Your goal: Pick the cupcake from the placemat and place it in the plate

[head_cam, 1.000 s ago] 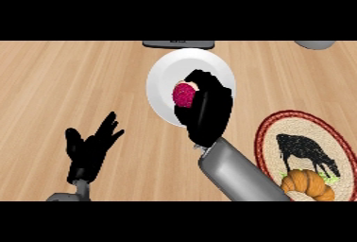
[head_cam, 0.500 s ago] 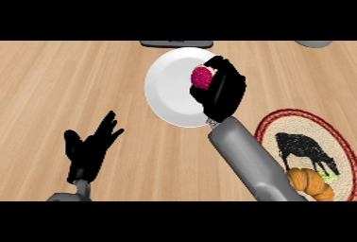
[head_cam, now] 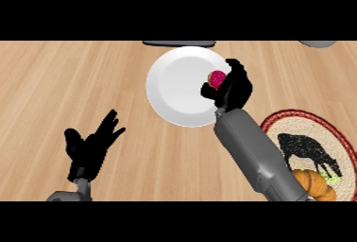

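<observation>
Toward the lower left of the light wooden counter [head_cam: 77, 80], the black left hand [head_cam: 89, 149] rests with its fingers spread wide and pointing up. Right of it lies the round white plate [head_cam: 178, 90], and over the plate's right rim the black right hand [head_cam: 230, 90] curls round the pink-frosted cupcake [head_cam: 217, 79]. Farthest right lies the round woven placemat [head_cam: 307, 151] with a red border and a black cow picture, well apart from the cupcake.

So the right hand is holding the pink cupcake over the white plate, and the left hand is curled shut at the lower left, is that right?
Not quite. In the head view the left hand at the lower left is open, fingers spread and holding nothing, not curled shut. The rest holds: the right hand is curled round the pink cupcake over the right part of the white plate.
</observation>
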You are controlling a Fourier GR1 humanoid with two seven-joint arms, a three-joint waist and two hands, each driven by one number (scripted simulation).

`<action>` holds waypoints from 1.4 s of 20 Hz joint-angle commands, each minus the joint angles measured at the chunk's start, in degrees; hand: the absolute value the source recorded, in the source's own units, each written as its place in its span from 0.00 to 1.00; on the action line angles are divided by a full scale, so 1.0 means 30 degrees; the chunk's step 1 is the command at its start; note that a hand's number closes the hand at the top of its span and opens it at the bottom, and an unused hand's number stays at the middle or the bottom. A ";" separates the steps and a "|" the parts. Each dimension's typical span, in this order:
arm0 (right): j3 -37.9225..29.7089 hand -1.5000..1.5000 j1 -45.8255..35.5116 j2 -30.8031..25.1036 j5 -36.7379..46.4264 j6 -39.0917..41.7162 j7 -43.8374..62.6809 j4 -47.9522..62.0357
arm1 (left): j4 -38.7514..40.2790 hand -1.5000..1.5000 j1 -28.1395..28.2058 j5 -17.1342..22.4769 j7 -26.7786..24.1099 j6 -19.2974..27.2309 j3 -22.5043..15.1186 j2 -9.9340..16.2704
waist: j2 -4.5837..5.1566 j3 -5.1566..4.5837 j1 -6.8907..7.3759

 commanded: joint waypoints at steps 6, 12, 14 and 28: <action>-0.1371 0.00 -0.0034 0.0001 -0.7617 -0.1205 -0.8981 0.1046 | 0.0561 0.50 -0.0380 0.0052 0.0680 -0.0332 0.0051 0.0152 | 0.0158 -0.0036 0.0118; -0.2886 0.00 0.0551 -0.0001 -1.1028 -0.2982 -1.3822 -0.1440 | 0.1025 0.50 -0.0478 -0.0461 0.0669 0.0515 -0.0064 -0.0447 | 0.0019 -0.0038 -0.0360; -0.2430 0.00 0.1861 0.0000 -1.3118 -0.3533 -1.5341 -0.1760 | 0.1332 0.50 -0.0352 -0.0365 0.0194 0.0269 0.0083 -0.0415 | -0.0027 -0.0057 -0.0333; -0.1180 0.00 1.0657 -0.0921 -1.8457 0.4308 -2.0516 -1.0529 | -0.0143 0.50 0.1045 -0.0771 0.0348 0.0674 0.0084 -0.0595 | -0.0420 -0.0116 -0.1239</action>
